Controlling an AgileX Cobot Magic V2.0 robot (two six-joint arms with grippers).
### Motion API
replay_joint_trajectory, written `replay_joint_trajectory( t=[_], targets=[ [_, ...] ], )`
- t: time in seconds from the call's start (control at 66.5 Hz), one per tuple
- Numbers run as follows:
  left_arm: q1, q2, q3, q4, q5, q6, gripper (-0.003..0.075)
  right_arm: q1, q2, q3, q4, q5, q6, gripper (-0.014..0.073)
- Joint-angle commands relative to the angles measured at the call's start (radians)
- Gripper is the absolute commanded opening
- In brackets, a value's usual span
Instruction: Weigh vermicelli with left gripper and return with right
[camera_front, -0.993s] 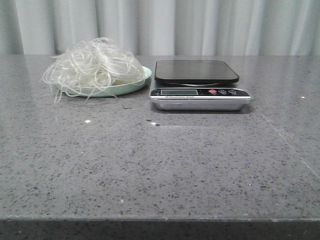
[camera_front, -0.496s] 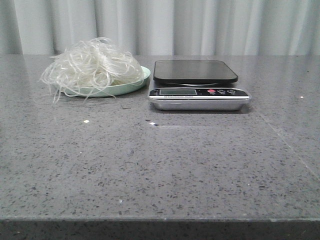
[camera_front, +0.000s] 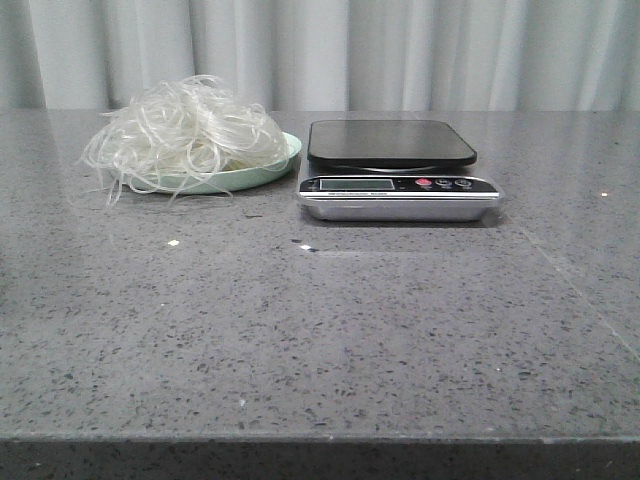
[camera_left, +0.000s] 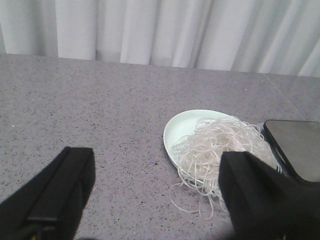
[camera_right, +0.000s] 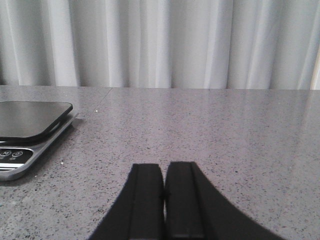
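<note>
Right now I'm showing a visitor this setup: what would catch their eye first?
The fluffy tangle of translucent whitish vermicelli, heaped on a pale mint-green round plate at the table's far left, strands spilling over its rim. Just right of it sits a silver kitchen scale with a bare black platform. The left pincer is open, the right pincer shut.

1. The left hand (camera_left: 155, 195) is spread wide, with a broad gap between its two black fingers (camera_left: 55, 192).
2. Nothing sits between the left fingers; the hand hangs above the surface (camera_left: 100, 115).
3. The right hand (camera_right: 164, 192) is closed, its two dark fingers (camera_right: 145, 200) pressed together with only a thin seam between them, gripping nothing.
4. Only a dark sliver of the left hand appears in the front view.
</note>
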Motion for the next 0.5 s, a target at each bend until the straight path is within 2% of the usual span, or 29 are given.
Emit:
replay_joint_trajectory(
  t=[0.0,0.09,0.331,0.481],
  targets=[
    [-0.015,0.094,-0.129,-0.035,-0.009,0.047,0.0565,-0.007,-0.015,-0.008,0.002,-0.077,-0.005,0.0178],
    [-0.058,0.192,-0.228,-0.035,0.04,0.089,0.0565,-0.007,-0.015,-0.008,0.002,-0.077,-0.005,0.0178],
    [-0.213,0.495,-0.45,-0.029,0.076,0.091,0.0567,-0.007,-0.015,-0.008,0.002,-0.077,-0.005,0.0178],
    [-0.263,0.667,-0.589,0.019,0.141,0.091,0.0568,-0.007,-0.015,-0.008,0.002,-0.077,-0.005,0.0178]
  ],
)
